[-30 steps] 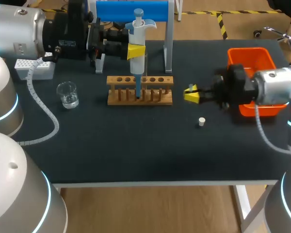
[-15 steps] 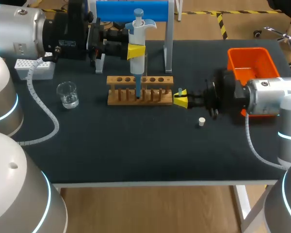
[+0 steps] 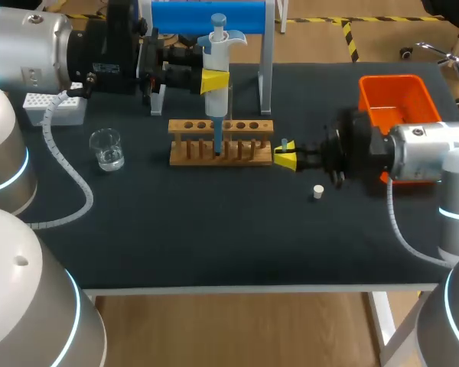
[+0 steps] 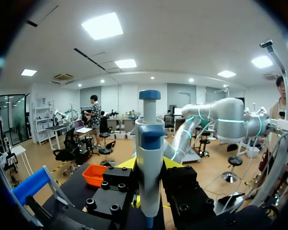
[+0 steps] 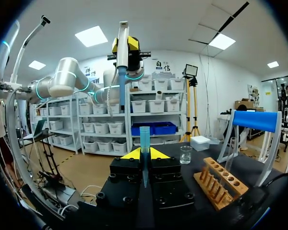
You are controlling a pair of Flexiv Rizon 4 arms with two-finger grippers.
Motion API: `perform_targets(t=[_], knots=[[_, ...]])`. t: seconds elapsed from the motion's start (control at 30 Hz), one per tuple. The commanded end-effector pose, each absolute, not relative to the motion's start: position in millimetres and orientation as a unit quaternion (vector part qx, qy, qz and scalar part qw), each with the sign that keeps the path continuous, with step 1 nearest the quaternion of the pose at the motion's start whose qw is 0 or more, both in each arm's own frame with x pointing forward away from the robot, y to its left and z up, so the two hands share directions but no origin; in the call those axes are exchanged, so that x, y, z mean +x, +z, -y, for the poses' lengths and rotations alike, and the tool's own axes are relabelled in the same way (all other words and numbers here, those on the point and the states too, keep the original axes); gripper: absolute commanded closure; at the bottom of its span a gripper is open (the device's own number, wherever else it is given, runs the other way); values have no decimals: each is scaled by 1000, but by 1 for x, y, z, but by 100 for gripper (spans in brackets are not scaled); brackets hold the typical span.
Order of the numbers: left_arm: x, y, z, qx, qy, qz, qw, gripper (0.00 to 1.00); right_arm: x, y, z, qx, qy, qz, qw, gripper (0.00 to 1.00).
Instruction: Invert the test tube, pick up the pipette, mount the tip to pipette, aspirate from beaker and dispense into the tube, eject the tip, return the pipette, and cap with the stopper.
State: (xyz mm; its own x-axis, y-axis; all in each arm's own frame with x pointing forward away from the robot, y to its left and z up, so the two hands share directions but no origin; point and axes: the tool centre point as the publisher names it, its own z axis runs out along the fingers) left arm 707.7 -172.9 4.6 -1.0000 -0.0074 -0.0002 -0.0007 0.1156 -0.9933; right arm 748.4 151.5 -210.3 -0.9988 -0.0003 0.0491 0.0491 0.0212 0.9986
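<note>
Landmark: a wooden test tube rack (image 3: 220,142) stands near the middle of the dark worktop (image 3: 214,237).
Left end effector (image 3: 214,80): it sits above the rack's rear edge, its yellow fingers pinching the pipette from two sides.
Pipette (image 3: 216,46): white with a blue plunger cap, it is held upright. Its thin blue lower end points down at the rack's middle.
Test tube (image 3: 229,103): a clear tube appears to stand upright at the rack, just beside the pipette. Which hole it is in cannot be told.
Right end effector (image 3: 285,158): it is level with the rack and just off the end nearest the right arm, its fingers pressed onto a pipette tip.
Pipette tip (image 5: 144,139): pale blue, it stands upright between the yellow fingers.
Stopper (image 3: 317,191): small and white, it lies on the worktop beyond the rack's right-arm end and nearer the front edge.
Beaker (image 3: 107,149): clear glass, it sits well off the rack's left-arm end.
Tip box (image 3: 52,108): white, it sits farther from the rack than the beaker.
Orange bin (image 3: 394,92): it sits far past the rack's right-arm end.
</note>
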Motion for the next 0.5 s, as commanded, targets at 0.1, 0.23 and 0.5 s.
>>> perform_targets(t=[0.1,0.23,0.5], knots=[[707,5,173,-4,-664,-747,3,100,731,-207,-176,-18,-703,710,22,100],[707,5,173,-4,-664,-747,3,100,725,-203,-191,-11,-704,710,23,100],[707,5,173,-4,-664,-747,3,100,720,-201,-213,-10,-707,707,22,100]])
